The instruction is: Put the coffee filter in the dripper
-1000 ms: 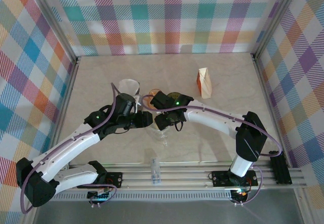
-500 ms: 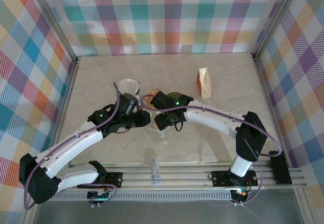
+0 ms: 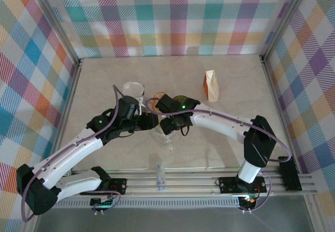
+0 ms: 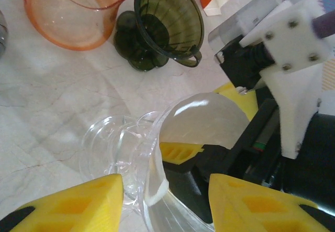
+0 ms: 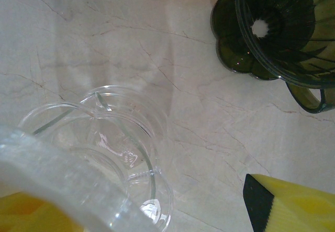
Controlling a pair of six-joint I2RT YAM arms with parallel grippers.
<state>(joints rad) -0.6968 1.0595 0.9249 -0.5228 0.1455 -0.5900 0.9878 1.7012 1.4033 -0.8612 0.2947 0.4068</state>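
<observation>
Just eased the left gripper (image 4: 163, 185) back a touch; fingers part open, spread wide on the right gripper (image 5: 133, 200), pinching nothing; filter (image 4: 205, 118) propped over the clear dripper (image 4: 107, 148) rim, between both; probably still needs seating.

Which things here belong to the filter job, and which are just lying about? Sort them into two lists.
For the job:
- coffee filter, white and translucent
- clear glass dripper, the one next to the filter, so probably the target

Lying about:
- orange dripper
- dark green dripper
- orange-and-white carton
- whitish cup
</observation>
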